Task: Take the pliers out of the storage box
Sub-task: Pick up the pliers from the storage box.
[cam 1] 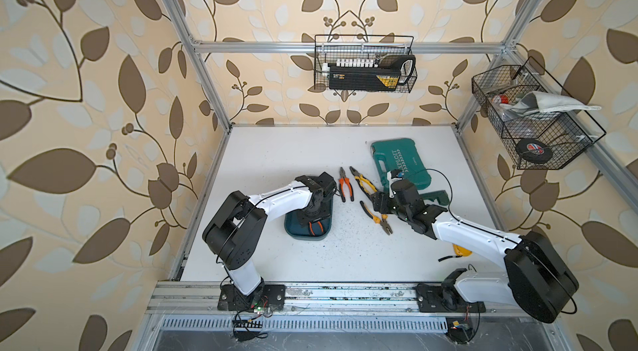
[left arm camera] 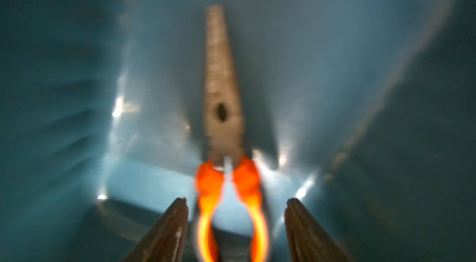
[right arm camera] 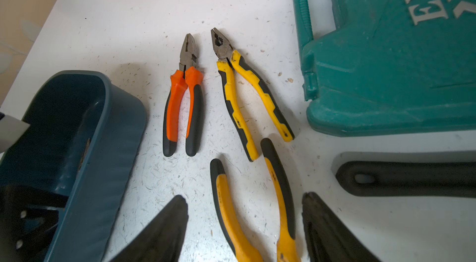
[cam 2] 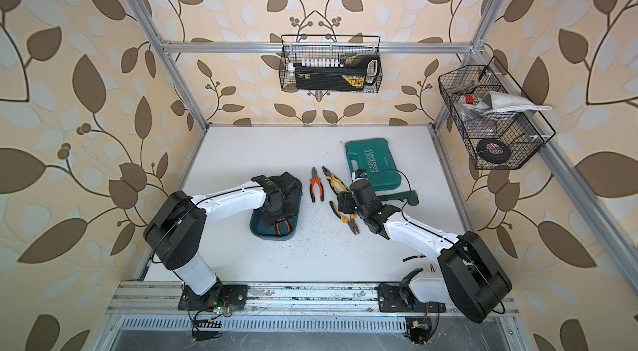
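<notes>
Reading twelve o'clock as the back wall, the white table (cam 1: 276, 159) carries the green tool case (cam 1: 400, 163) at one o'clock and the storage box (cam 1: 293, 230) at eight. Three pliers lie out between them: orange pliers (cam 1: 346, 183), yellow pliers (cam 1: 362, 180), and at five o'clock of those a second yellow pair (cam 1: 378, 218). The right gripper (right arm camera: 244, 197) hovers near this pair with jaws spread, gripping nothing. The last orange pliers (left arm camera: 222, 108) lie flat in the box, and the left gripper (left arm camera: 237, 200) stands open astride their handles, not touching. They are likely heavy, rigid steel, and the rubbery handles near the pivot offer the surest hold. The box's wall crowds the fingers, and a light box might lift along.
</notes>
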Robot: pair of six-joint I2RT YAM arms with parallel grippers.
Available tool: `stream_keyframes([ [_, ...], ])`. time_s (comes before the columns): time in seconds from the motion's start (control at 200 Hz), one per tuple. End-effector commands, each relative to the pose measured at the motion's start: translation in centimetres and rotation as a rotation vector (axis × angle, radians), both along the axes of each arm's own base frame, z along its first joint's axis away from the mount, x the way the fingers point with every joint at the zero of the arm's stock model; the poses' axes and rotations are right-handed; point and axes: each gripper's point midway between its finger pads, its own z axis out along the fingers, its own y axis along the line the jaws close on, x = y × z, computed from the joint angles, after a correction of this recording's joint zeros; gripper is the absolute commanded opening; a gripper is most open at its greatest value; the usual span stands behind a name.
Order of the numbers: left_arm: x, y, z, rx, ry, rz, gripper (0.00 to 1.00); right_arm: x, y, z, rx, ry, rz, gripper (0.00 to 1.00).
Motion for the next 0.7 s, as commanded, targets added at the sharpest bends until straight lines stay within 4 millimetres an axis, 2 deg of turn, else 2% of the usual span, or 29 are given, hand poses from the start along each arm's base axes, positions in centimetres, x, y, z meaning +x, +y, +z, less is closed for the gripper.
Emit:
stream_keyframes([
  [0.0, -0.2, 0.3, 2.6, -0.08, -0.09, 0.032, 0.63, 0.6, 0.8, 0.6, 0.017, 0.002, 0.008, 0.73],
  [0.08, -0.4, 0.4, 3.5, -0.109, -0.116, 0.026, 0.62, 0.6, 0.9, 0.4, 0.018, 0.008, 0.01, 0.73],
  [0.28, -0.9, 0.9, 3.4, -0.086, -0.098, 0.005, 0.58, 0.7, 0.9, 0.0, 0.011, 0.022, 0.007, 0.73],
  [0.696, -1.7, 0.2, -2.0, -0.03, 0.05, -0.039, 0.51, 1.1, 0.6, -1.0, -0.011, 0.056, -0.014, 0.73],
])
